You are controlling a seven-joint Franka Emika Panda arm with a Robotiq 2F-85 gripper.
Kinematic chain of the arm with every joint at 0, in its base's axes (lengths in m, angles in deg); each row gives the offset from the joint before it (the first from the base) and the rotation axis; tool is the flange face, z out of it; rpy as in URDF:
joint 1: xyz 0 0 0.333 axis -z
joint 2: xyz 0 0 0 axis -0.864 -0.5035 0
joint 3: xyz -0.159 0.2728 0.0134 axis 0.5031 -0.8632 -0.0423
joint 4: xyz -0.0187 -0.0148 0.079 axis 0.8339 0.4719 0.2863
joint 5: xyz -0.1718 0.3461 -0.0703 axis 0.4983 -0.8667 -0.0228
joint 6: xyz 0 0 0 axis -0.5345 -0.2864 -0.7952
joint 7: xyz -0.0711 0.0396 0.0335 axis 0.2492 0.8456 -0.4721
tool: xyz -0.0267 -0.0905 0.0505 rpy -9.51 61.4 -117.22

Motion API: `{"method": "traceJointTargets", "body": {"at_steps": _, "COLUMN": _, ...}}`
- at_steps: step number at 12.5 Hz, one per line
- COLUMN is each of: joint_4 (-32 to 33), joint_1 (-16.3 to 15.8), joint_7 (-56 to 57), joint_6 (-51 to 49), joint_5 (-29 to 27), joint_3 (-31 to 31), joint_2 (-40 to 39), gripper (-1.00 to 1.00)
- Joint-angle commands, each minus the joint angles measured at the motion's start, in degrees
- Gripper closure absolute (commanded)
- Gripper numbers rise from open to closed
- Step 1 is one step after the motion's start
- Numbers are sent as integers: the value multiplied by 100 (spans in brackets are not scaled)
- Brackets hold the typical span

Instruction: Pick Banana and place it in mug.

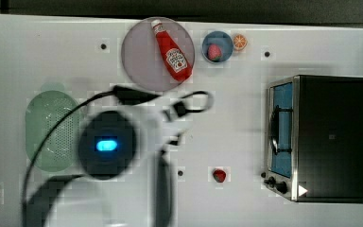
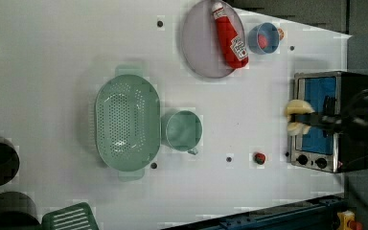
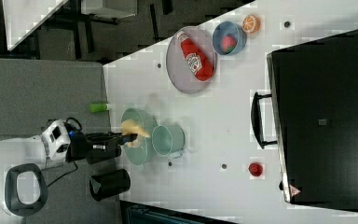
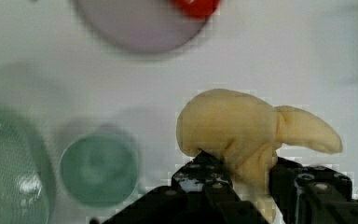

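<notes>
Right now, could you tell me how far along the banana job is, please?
Picking looks done: the gripper is shut on the banana, lifted off the table. Carrying is in hand. Left: lowering it into the mug, which sits empty beside the colander.

Left view layout: mug (image 2: pixel 183 130) stood on the surface (image 2: pixel 52 72), touching the colander (image 2: pixel 127 122) on the left view's left. Plate (image 2: pixel 206 45) sat toward the left view's top, ketchup bottle (image 2: pixel 230 34) lying on it. Cup (image 2: pixel 262 38) just beside the plate on the left view's right, a strawberry (image 2: pixel 263 41) in it. Toaster oven (image 2: pixel 328 122) at the left view's right; loose strawberry (image 2: pixel 259 157) near its lower corner. Banana (image 4: pixel 242 128) was up off the surface between the claw (image 4: pixel 242 179) fingers, apart from the mug.
</notes>
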Motion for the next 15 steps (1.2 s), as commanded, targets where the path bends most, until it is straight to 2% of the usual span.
{"method": "traceJointTargets", "body": {"at_steps": 1, "joint_4": 82, "joint_1": -124, "joint_7": -351, "joint_6": -3, "joint_5": -30, "joint_3": -700, "joint_2": -266, "gripper": 42}}
{"method": "traceJointTargets", "body": {"at_steps": 5, "joint_4": 100, "joint_1": -134, "joint_7": -1974, "joint_6": 97, "joint_5": -29, "joint_3": -1319, "joint_2": -634, "gripper": 42}}
{"method": "traceJointTargets", "body": {"at_steps": 7, "joint_4": 183, "joint_1": -135, "joint_7": -2485, "joint_6": 503, "joint_5": -30, "joint_3": -1500, "joint_2": -942, "gripper": 42}}
{"method": "traceJointTargets", "body": {"at_steps": 11, "joint_4": 471, "joint_1": -134, "joint_7": -2781, "joint_6": 1530, "joint_5": -4, "joint_3": -1571, "joint_2": -1607, "gripper": 42}}
{"method": "traceJointTargets", "body": {"at_steps": 14, "joint_4": 536, "joint_1": -131, "joint_7": -2959, "joint_6": 1857, "joint_5": 14, "joint_3": -1548, "joint_2": -2007, "gripper": 42}}
{"method": "traceJointTargets", "body": {"at_steps": 15, "joint_4": 547, "joint_1": -130, "joint_7": -3191, "joint_6": 1874, "joint_5": 45, "joint_3": -1512, "joint_2": -2090, "gripper": 36}}
